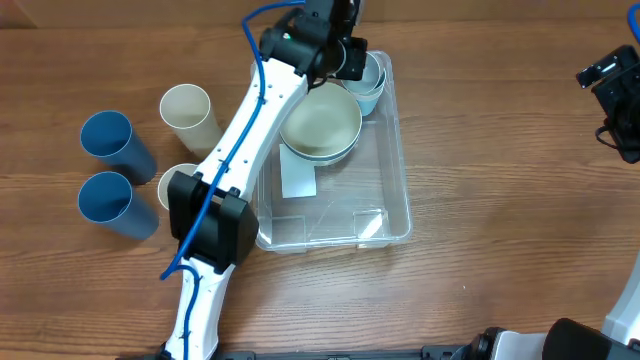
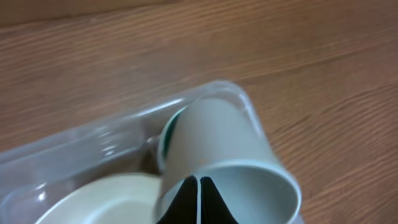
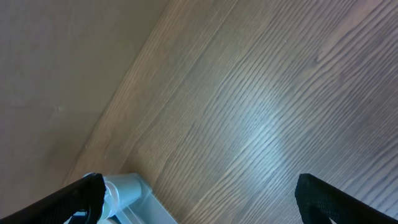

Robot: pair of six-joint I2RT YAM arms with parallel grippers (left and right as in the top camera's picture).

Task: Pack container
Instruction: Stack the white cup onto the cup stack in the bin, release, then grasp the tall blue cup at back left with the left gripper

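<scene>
The clear container (image 1: 395, 200) sits mid-table with a white label (image 1: 298, 175) on its bottom. A cream bowl (image 1: 320, 125) lies inside it, stacked on a bluish one. My left gripper (image 1: 352, 60) is over the container's far right corner, shut on the rim of a pale cup (image 1: 370, 85). In the left wrist view the fingers (image 2: 199, 199) pinch the wall of the cup (image 2: 217, 137), which lies tilted in the container's corner (image 2: 93, 140) beside the bowl (image 2: 106, 202). My right gripper (image 1: 610, 100) is open and empty at the far right, its fingers (image 3: 199, 199) spread above bare table.
Two blue cups (image 1: 110, 145) (image 1: 115, 203) and a cream cup (image 1: 188, 115) stand left of the container. Another cream cup (image 1: 175, 185) is partly hidden by the left arm. The container's corner (image 3: 140, 199) shows in the right wrist view.
</scene>
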